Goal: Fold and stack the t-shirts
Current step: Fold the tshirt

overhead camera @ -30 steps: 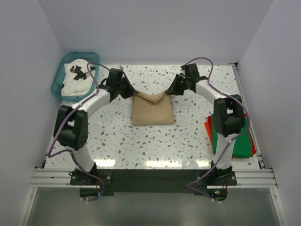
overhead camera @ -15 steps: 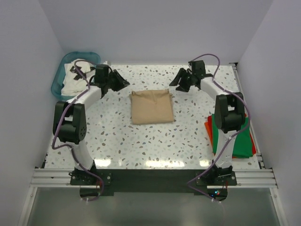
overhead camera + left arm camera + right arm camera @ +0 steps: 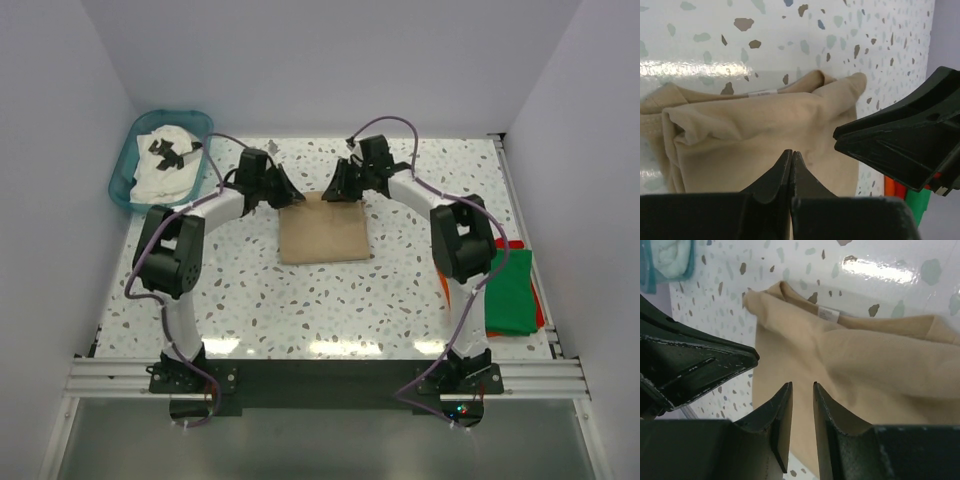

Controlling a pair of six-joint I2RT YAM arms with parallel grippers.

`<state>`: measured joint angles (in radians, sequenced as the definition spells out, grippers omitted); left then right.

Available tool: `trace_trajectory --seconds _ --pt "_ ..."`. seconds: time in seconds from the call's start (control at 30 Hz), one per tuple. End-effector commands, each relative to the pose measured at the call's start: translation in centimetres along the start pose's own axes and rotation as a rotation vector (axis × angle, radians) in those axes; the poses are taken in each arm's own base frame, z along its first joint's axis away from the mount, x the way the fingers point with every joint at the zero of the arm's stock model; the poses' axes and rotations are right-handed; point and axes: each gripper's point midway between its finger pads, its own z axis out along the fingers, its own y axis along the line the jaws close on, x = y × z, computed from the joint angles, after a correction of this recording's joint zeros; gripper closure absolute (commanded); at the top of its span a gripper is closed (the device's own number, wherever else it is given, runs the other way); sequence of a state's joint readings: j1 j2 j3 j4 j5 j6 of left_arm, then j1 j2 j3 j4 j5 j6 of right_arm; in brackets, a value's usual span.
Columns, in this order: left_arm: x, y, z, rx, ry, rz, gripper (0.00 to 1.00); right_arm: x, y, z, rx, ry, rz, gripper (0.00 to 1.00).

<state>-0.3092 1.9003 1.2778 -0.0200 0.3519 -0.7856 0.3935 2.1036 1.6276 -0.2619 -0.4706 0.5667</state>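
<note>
Both grippers have swung back in since half a second ago: then they stood wide of the cloth on either side, now they sit at its far edge, close to each other. Cloth itself unmoved in that interval.

Near zone, lower right of the top view: green t-shirt (image 3: 510,295) lies flat at the right edge of the table (image 3: 300,300), partly behind my right arm. A strip of the red-orange t-shirt (image 3: 541,305) shows from underneath it along the right side.

Middle of the top view: tan t-shirt (image 3: 322,235), folded to a rough square, flat on the table. Wrist views show its far edge rumpled, with a small label at the collar.

Far edge of the tan t-shirt: left gripper (image 3: 283,188) at the left corner, right gripper (image 3: 335,185) at the right half.
- Left gripper (image 3: 791,152): fingers pressed together, tips over the tan t-shirt (image 3: 765,140). I see no cloth pinched between them.
- Right gripper (image 3: 801,385): fingers a narrow gap apart, nothing in the gap, tan t-shirt (image 3: 865,360) just beyond the tips.

I cannot tell whether either set of tips touches the cloth.

Upper left of the top view: teal basket (image 3: 120,178) off the table's corner, holding the white t-shirt (image 3: 160,175) with black print, bunched.
</note>
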Motion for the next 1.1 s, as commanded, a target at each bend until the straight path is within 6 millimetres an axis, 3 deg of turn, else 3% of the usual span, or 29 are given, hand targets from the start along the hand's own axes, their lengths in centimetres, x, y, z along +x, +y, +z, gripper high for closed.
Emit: trace_trajectory --seconds 0.0,0.03,0.1,0.13,0.27,0.4,0.63,0.83,0.97,1.07 --pt "-0.5 1.1 2.3 0.024 0.029 0.048 1.0 -2.4 0.2 0.8 -0.053 -0.022 -0.058 0.73" --pt "-1.3 0.7 2.7 0.044 0.024 0.056 1.0 -2.0 -0.9 1.8 -0.041 0.002 -0.058 0.74" --pt "-1.3 2.6 3.6 0.01 0.05 0.026 1.0 -3.1 -1.2 2.4 -0.033 -0.004 -0.061 0.75" --pt "-2.0 2.6 3.9 0.018 0.038 0.026 1.0 -3.5 -1.6 2.7 -0.032 -0.005 -0.059 0.75" --pt "-4.2 5.8 4.7 -0.03 0.002 -0.021 1.0 -5.1 -4.7 4.5 -0.023 -0.007 0.008 0.75" --pt "-4.1 8.4 5.2 -0.061 0.012 -0.071 0.97 -6.7 -7.6 4.3 -0.044 -0.029 0.09 0.75" --pt "-4.3 8.6 5.6 -0.026 0.009 -0.076 0.93 -6.9 -9.0 3.3 -0.031 -0.042 0.101 0.74" --pt "-7.1 6.4 3.7 0.054 -0.033 -0.051 0.84 -9.7 -9.5 0.0 -0.034 -0.116 0.126 0.73" --pt "-10.1 3.8 0.6 0.061 -0.117 0.013 0.7 -11.9 -8.4 -3.7 0.004 -0.197 0.089 0.64" --pt "-10.8 3.8 -1.5 -0.021 -0.162 0.013 0.64 -12.4 -8.0 -5.9 0.074 -0.242 0.065 0.58"
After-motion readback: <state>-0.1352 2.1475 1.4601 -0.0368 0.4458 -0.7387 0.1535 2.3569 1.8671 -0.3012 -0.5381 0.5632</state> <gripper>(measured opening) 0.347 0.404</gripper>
